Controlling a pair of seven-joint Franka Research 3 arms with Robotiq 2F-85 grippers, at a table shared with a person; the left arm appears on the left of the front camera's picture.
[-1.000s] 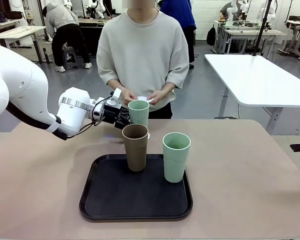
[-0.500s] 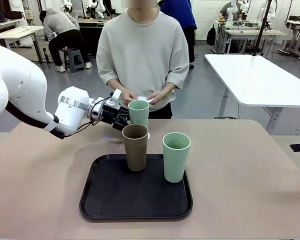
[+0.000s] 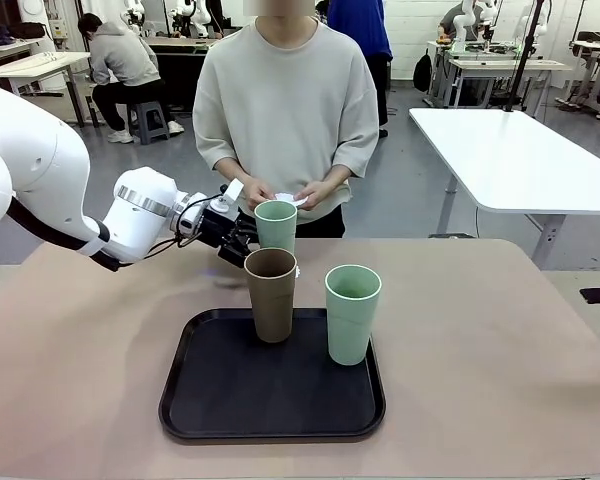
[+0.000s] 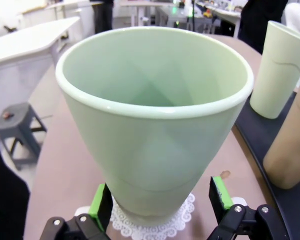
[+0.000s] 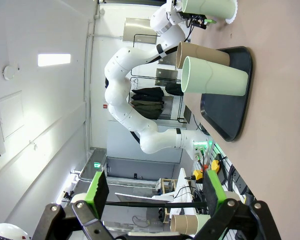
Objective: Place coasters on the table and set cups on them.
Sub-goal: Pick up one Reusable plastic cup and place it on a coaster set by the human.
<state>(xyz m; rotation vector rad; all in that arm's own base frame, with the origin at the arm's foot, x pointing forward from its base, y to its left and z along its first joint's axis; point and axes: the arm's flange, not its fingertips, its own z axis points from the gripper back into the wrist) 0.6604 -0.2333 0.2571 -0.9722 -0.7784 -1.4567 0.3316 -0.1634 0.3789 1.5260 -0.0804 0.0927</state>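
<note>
One of three is done, I judge: a mint-green cup [image 4: 155,125] stands on a lacy doily [image 4: 155,231] on the beige counter [image 3: 500,340], just beyond the black tray [image 3: 270,405], with my left claw [image 4: 160,202] released and straddling its base. The brown cup [image 3: 271,295] and the other mint cup [image 3: 352,313] wait on the tray. The person's hand [image 3: 318,190] holds white doilies [image 3: 285,198]. My right claw [image 5: 152,192] is spread, empty. Matte counter, bright workshop, white-topped table [image 3: 510,160] behind.
</note>
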